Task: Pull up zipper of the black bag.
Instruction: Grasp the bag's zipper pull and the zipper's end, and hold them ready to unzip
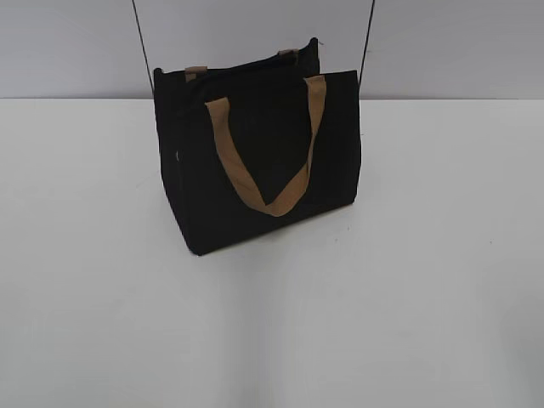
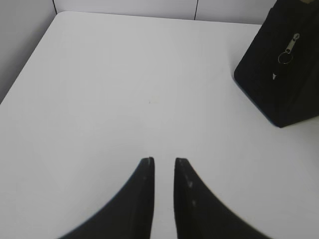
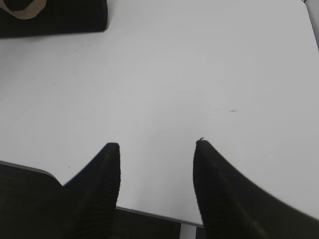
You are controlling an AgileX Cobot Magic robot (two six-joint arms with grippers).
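The black bag (image 1: 255, 161) stands upright at the back middle of the white table, a tan strap handle (image 1: 272, 170) hanging down its front. The zipper line (image 1: 242, 68) runs along its top edge between two short tan tabs. In the left wrist view the bag's end face (image 2: 284, 84) is at the upper right, with the silvery zipper pull (image 2: 288, 51) hanging on it. My left gripper (image 2: 163, 160) is empty and well above the table, far from the bag, with only a narrow slit between its fingers. My right gripper (image 3: 157, 145) is open and empty near the table's front edge; the bag's corner (image 3: 75, 20) is at the top left. Neither gripper shows in the exterior view.
The white table (image 1: 408, 280) spreads around the bag. A grey wall stands behind it, with two thin dark cables (image 1: 143, 42) hanging down. The table's front edge (image 3: 149, 214) lies just below my right gripper.
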